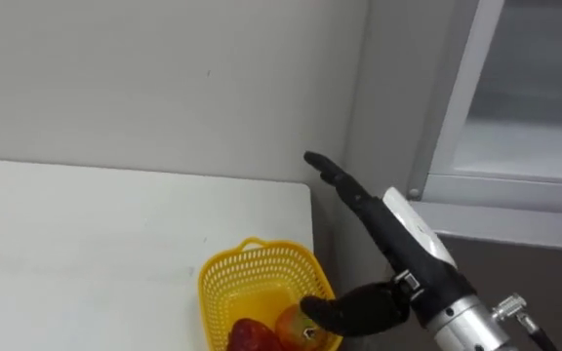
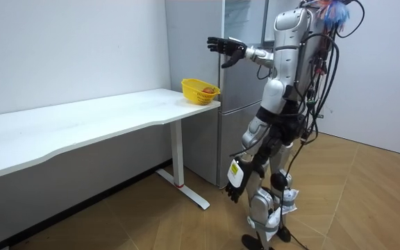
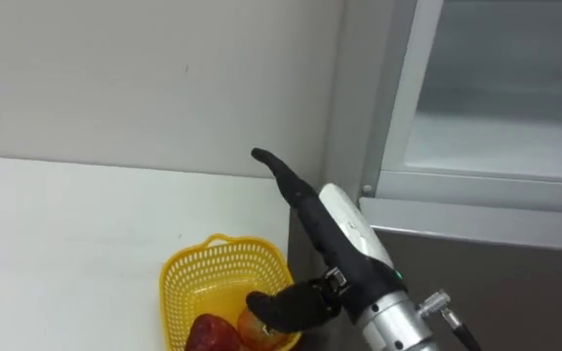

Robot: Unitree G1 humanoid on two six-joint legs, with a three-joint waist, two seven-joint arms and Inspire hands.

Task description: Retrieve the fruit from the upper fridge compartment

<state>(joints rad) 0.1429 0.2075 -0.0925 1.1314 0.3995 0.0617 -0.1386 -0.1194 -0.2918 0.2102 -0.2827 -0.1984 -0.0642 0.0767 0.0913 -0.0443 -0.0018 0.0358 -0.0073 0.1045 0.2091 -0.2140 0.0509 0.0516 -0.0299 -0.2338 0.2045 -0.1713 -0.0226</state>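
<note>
Now, nearest, the left hand (image 2: 235, 179) hangs with slack fingers by the thigh. The right hand (image 1: 374, 219), fingers straight and empty, hovers above the yellow basket (image 1: 224, 283). It could knock the basket when reaching for the upper fridge door (image 1: 515, 185), where the item is not visible.

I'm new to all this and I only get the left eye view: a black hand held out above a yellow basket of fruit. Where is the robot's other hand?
Observer: In the room view the left hand hangs down beside its thigh, fingers relaxed, holding nothing.
Operator: So is it sitting at that white table?
Observer: No. It stands upright on the wooden floor, close to the fridge at the end of the table, with the right hand raised to about shoulder height.
</note>
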